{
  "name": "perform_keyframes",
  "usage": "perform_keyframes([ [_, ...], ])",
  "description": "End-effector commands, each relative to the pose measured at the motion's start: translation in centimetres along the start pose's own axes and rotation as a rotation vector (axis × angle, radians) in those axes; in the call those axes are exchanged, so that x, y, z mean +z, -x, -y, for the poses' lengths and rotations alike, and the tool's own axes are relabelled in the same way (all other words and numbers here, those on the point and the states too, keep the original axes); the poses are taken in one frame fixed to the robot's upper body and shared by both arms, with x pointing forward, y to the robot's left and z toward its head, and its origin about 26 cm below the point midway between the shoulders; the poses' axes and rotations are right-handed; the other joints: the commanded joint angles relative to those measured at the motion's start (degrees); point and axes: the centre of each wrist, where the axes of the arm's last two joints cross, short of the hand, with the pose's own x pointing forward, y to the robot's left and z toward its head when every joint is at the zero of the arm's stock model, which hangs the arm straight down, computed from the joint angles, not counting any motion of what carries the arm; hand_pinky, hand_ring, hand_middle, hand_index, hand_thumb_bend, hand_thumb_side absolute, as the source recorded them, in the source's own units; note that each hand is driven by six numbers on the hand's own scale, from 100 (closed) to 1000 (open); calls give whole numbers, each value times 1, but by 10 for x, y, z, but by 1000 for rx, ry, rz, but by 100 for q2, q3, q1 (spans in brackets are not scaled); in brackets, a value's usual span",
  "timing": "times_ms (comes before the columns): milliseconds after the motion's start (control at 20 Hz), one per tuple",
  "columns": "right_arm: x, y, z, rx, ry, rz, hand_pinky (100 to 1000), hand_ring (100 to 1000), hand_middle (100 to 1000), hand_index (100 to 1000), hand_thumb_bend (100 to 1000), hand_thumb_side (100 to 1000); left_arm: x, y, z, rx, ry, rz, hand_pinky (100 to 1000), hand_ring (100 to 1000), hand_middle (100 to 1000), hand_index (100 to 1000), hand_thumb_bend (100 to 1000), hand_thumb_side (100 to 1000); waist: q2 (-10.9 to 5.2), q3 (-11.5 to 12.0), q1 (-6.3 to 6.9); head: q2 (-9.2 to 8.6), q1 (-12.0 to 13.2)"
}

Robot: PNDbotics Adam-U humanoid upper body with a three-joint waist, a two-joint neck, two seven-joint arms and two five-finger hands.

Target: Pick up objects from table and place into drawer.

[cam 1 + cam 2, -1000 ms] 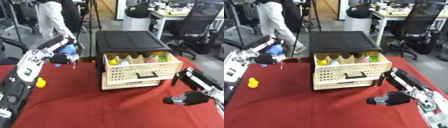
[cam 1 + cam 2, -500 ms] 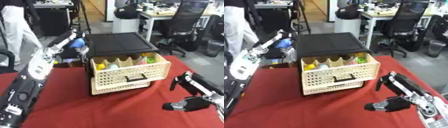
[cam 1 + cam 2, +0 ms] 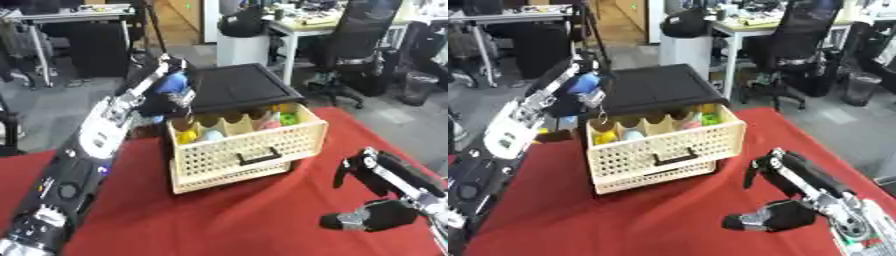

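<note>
One blue object [image 3: 584, 84] sits curled in your left hand [image 3: 579, 97], just above the back-left corner of the open cream drawer [image 3: 241, 147]; the drop lies straight below, among the toys already inside. Your right hand [image 3: 376, 212] hovers relaxed above the red bench [image 3: 219, 220], well apart.

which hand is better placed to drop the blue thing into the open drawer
Left. The left hand is curled round the blue object right above the open drawer; the right hand hovers over the red table, holding nothing.
</note>
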Motion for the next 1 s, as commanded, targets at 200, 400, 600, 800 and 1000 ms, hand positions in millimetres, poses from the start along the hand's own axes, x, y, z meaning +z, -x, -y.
perform_keyframes([
  [200,-3,-3,7,10,10,20,135,100,100,526,873,639,-4,-1,1,-37,14,47,100,100,253,689,100,588,-58,-46,3,-27,6],
  [400,-4,-3,7,8,11,22,134,100,100,526,873,640,-3,0,4,-41,5,53,100,113,268,694,100,573,-62,-44,5,-28,5],
  [600,-5,-4,7,9,8,26,134,100,100,526,874,639,-4,0,5,-47,1,64,100,183,327,711,100,506,-49,-49,-5,-45,10],
  [800,-5,-4,8,10,11,26,134,100,100,526,873,640,-3,0,5,-56,2,71,100,241,378,728,100,308,-45,-52,-13,-50,5],
  [1000,-5,-4,7,9,10,26,135,100,100,526,873,639,-2,1,5,-75,7,72,105,339,450,746,100,100,-46,-46,-8,-51,-5],
])
